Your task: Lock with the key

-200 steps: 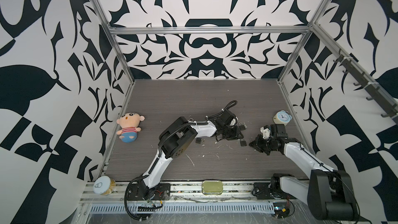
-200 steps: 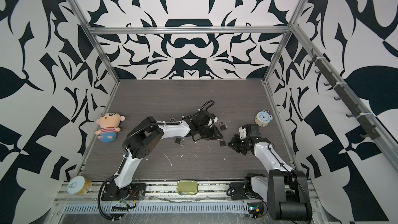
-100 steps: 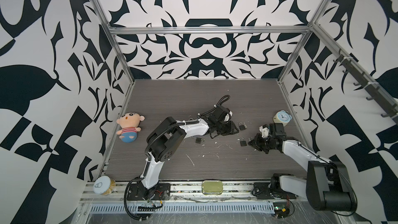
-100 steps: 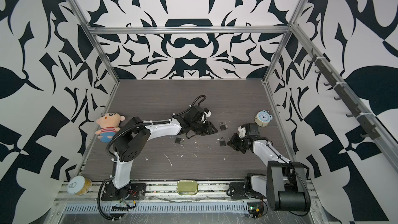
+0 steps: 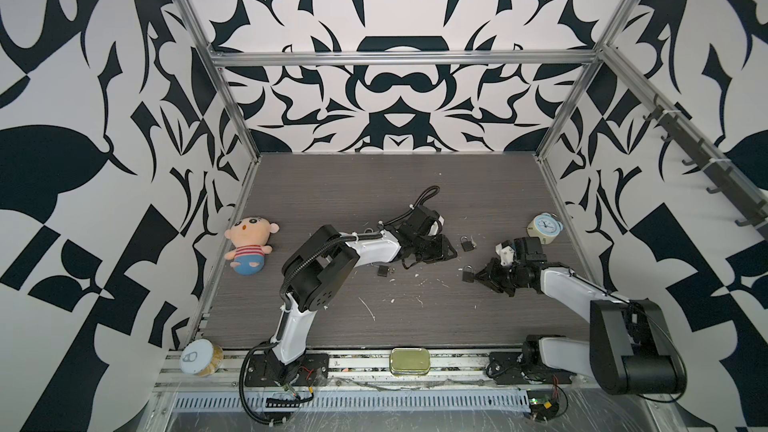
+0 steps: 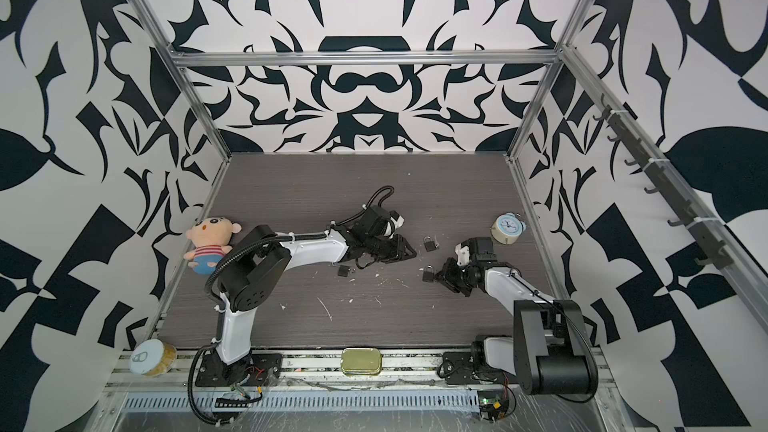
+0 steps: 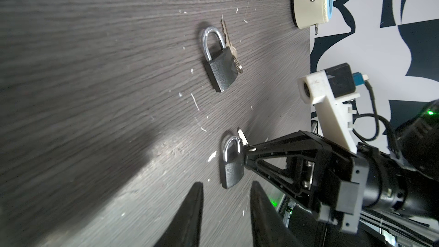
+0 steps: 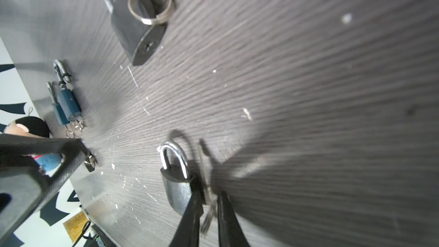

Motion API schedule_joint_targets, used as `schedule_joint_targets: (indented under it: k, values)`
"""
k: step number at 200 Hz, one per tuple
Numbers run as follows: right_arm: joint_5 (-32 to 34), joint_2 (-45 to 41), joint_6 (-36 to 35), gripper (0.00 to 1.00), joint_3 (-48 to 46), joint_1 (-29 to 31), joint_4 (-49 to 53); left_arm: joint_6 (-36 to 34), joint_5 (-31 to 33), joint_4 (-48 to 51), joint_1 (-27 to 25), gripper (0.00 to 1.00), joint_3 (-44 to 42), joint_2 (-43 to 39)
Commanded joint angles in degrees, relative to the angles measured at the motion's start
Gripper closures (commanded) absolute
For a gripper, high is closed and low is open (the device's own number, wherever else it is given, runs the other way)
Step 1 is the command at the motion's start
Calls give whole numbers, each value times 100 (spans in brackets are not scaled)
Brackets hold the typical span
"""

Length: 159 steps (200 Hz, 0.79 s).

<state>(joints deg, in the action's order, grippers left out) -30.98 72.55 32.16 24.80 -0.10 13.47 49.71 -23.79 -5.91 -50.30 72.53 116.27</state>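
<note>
A dark padlock (image 8: 177,192) lies flat on the wood table, seen in both top views (image 5: 468,274) (image 6: 428,274). My right gripper (image 8: 210,199) is at its side, jaws slightly open, with the thin silver key (image 8: 209,193) loose and blurred in the gap. One right finger (image 8: 193,204) touches the lock body. In the left wrist view the same padlock (image 7: 231,169) sits just ahead of my left gripper (image 7: 226,184), which is open and empty. In both top views the left gripper (image 5: 451,251) (image 6: 413,253) hovers left of the padlock.
A second padlock with key and ring (image 7: 219,67) (image 5: 467,243) lies further back. A small lock (image 5: 382,271) lies under the left forearm, and blue locks (image 8: 67,105) beyond it. An alarm clock (image 5: 544,226) stands at the right wall, a plush doll (image 5: 249,245) at the left.
The right gripper has crept left up against the padlock and its jaws have parted a little round the key. The left arm's elbow has swung left.
</note>
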Motion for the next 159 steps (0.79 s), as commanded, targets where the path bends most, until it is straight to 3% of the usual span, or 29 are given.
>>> schedule_joint_targets:
  k: [1, 88, 112, 142, 159]
  values:
    - [297, -255, 27, 76, 20, 44, 104, 51, -46, -144, 55, 64, -149, -193]
    - [1156, -1347, -10, 74, 607, 305, 1351, -32, 129, -381, 275, 64, -579, -752]
    - [1544, -1496, 264, 74, 1057, 883, 1595, -444, 517, -76, 343, 64, -738, -1302]
    - [2828, -1560, 552, 74, 1525, 2135, 1583, -1040, 1257, 549, 390, 64, -818, -2031]
    - [3183, -1316, 625, 74, 1718, 2629, 1469, -1183, 1642, 757, 502, 63, -1022, -2465]
